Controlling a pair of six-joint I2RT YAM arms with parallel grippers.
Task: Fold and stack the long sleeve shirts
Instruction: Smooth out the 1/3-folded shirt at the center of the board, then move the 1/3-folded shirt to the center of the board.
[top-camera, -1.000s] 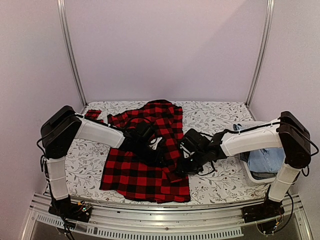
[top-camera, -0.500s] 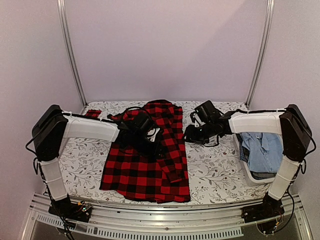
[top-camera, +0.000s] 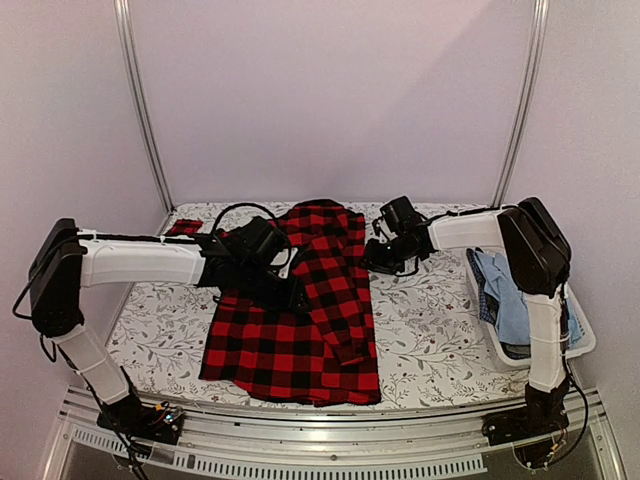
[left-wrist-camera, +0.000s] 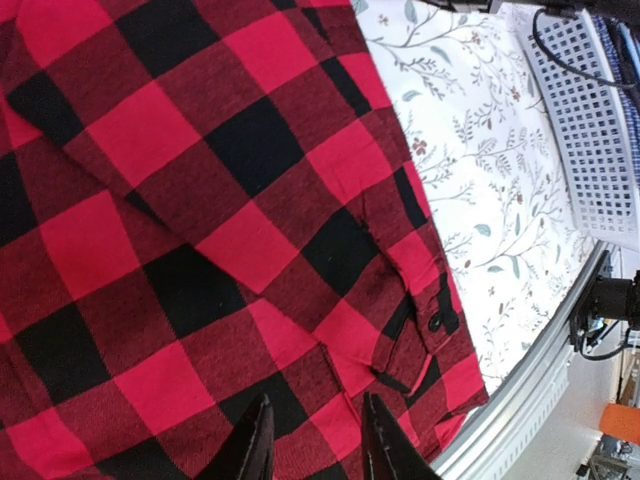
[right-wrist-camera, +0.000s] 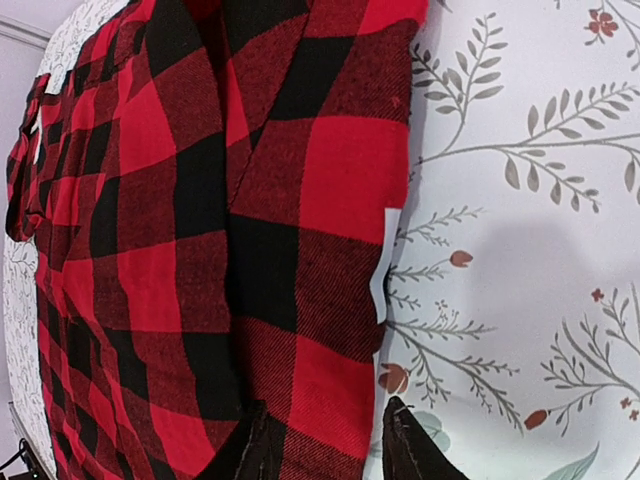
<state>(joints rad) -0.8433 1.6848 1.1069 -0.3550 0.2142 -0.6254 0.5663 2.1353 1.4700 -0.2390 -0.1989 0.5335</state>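
Note:
A red-and-black check long sleeve shirt (top-camera: 300, 320) lies spread on the flowered table, one sleeve folded down its right side. My left gripper (top-camera: 292, 290) hovers open over the shirt's middle; its wrist view shows the shirt (left-wrist-camera: 200, 200), a buttoned cuff (left-wrist-camera: 432, 318) and the open fingertips (left-wrist-camera: 260, 440). My right gripper (top-camera: 372, 262) is open at the shirt's upper right edge; its wrist view shows that edge (right-wrist-camera: 340, 200) between the spread fingertips (right-wrist-camera: 400, 440). More shirts, blue (top-camera: 520, 300), lie in a basket at right.
A white mesh basket (top-camera: 495, 345) stands at the table's right edge, also seen in the left wrist view (left-wrist-camera: 590, 130). A small red check piece (top-camera: 185, 228) lies at the far left corner. Metal frame posts rise at the back corners.
My right gripper has moved from the shirt's lower right side up to its upper right edge. My left arm has risen, its gripper staying over the shirt's middle. The right sleeve now lies flat.

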